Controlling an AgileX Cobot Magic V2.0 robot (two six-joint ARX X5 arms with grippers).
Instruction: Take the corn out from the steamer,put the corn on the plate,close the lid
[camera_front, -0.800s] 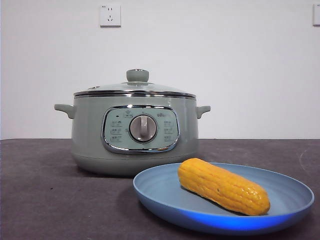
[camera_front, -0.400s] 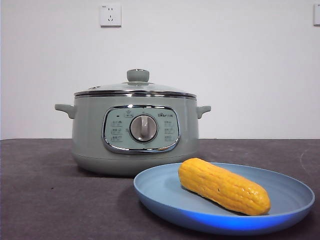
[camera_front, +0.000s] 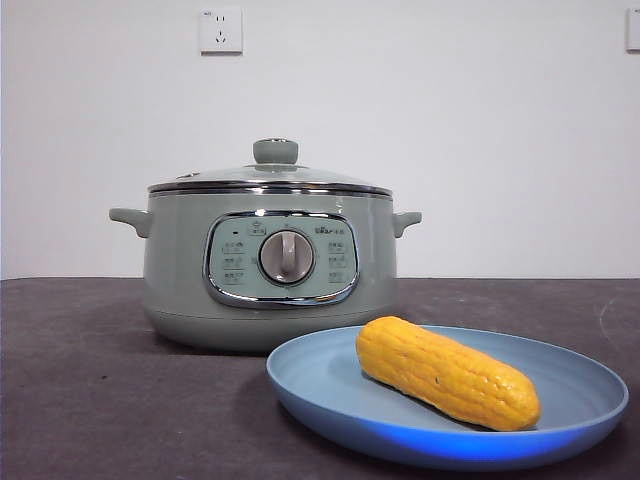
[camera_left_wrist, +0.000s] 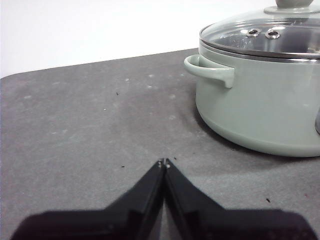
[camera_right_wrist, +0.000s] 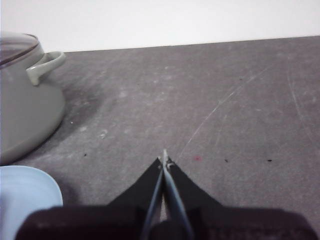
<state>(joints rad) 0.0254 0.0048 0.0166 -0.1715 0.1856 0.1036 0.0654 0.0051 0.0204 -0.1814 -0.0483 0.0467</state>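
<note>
The yellow-orange corn (camera_front: 447, 371) lies on the light-blue plate (camera_front: 330, 395) at the front right of the front view. The sage-green steamer (camera_front: 180, 270) stands behind it, with the lid (camera_front: 270, 175) resting on its rim and the knob (camera_front: 275, 151) on top. Neither arm shows in the front view. My left gripper (camera_left_wrist: 164, 162) is shut and empty over bare table, apart from the steamer (camera_left_wrist: 255, 110) and the lid (camera_left_wrist: 270, 37). My right gripper (camera_right_wrist: 164, 159) is shut and empty over bare table, with the steamer (camera_right_wrist: 25, 110) and the plate's edge (camera_right_wrist: 25, 200) off to one side.
The dark grey table (camera_front: 80, 400) runs to a white wall with a power socket (camera_front: 220, 30). Bare tabletop lies in front of each gripper in the wrist views (camera_left_wrist: 90, 115) (camera_right_wrist: 225, 100).
</note>
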